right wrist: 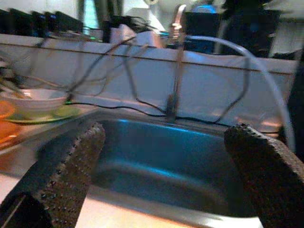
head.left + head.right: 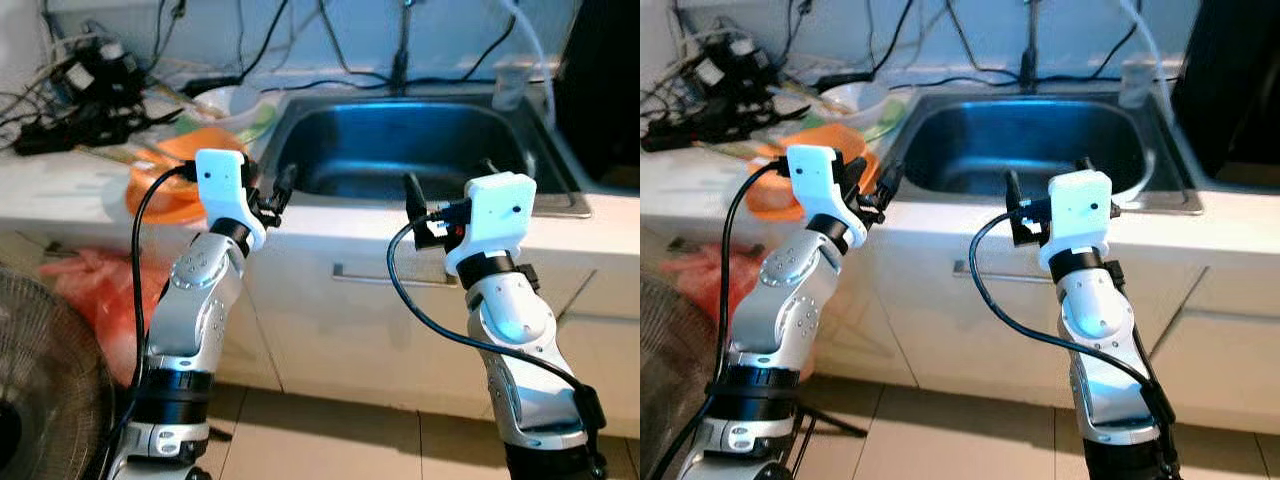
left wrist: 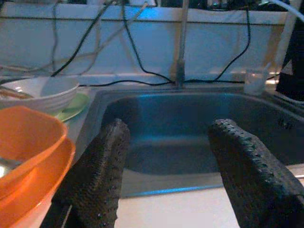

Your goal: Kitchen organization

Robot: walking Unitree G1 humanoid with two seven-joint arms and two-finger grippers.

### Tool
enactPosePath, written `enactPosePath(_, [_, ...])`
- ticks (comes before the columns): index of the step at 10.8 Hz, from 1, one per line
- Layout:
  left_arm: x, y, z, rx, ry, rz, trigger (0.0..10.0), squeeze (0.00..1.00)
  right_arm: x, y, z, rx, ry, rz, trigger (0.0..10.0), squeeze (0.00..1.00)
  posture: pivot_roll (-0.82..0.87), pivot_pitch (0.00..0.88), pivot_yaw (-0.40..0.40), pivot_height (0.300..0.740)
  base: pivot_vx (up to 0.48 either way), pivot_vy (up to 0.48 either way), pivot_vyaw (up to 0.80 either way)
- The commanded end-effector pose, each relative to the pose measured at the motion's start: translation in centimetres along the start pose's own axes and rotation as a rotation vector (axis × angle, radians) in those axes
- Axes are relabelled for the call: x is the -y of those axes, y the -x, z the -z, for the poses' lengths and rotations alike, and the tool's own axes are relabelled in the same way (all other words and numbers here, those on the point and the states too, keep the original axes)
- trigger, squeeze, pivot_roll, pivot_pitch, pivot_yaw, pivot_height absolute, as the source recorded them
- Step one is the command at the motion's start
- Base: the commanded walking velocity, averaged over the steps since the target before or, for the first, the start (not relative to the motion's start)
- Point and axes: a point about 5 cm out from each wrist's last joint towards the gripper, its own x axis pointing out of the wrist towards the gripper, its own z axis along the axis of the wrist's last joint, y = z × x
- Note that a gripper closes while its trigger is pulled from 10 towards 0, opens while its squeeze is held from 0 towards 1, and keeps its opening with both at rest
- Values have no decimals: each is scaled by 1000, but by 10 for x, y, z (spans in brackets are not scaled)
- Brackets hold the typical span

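- Nearest the robot, below the counter edge, a standing fan (image 2: pixel 40 400) sits at the near left with a red plastic bag (image 2: pixel 95 295) behind it, and white cabinet fronts run under the sink.
- At the counter's near edge both arms are raised: the left gripper (image 2: pixel 280 190) hovers at the sink's near-left corner and the right gripper (image 2: pixel 450 185) over the near rim; each has its jaws spread wide and holds nothing.
- Just beyond, the steel sink (image 2: pixel 545 195) looks empty, with a faucet (image 3: pixel 180 52) at its far rim.
- Left of the sink, stacked orange bowls (image 2: pixel 165 190) sit just beside the left gripper, with a white bowl (image 3: pixel 40 92) on a green plate (image 3: pixel 71 108) farther back.
- At the far left, a tangle of cables (image 2: pixel 70 100) lies on the counter; a clear cup (image 2: pixel 508 85) stands at the far right.
- Judging by this, organizing has barely begun: no dish is grasped and the bowls remain to be handled.
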Motion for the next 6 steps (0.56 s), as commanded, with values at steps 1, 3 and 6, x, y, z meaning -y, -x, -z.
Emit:
enactPosePath(1, [0, 1, -7, 26, -15, 7, 10000, 0, 3, -2, -7, 35, 28, 26, 10000, 0, -28, 0, 112, 740, 446, 0, 0])
enactPosePath(3, [13, -4, -26, 100, -53, 76, 10000, 0, 9, -7, -19, 81, 32, 55, 10000, 0, -29, 0, 112, 740, 465, 0, 0])
enactPosePath(6, [12, -1, -18, 75, -44, 76, 10000, 0, 6, -4, -17, 78, 38, 44, 10000, 0, -32, 0, 112, 740, 472, 0, 0])
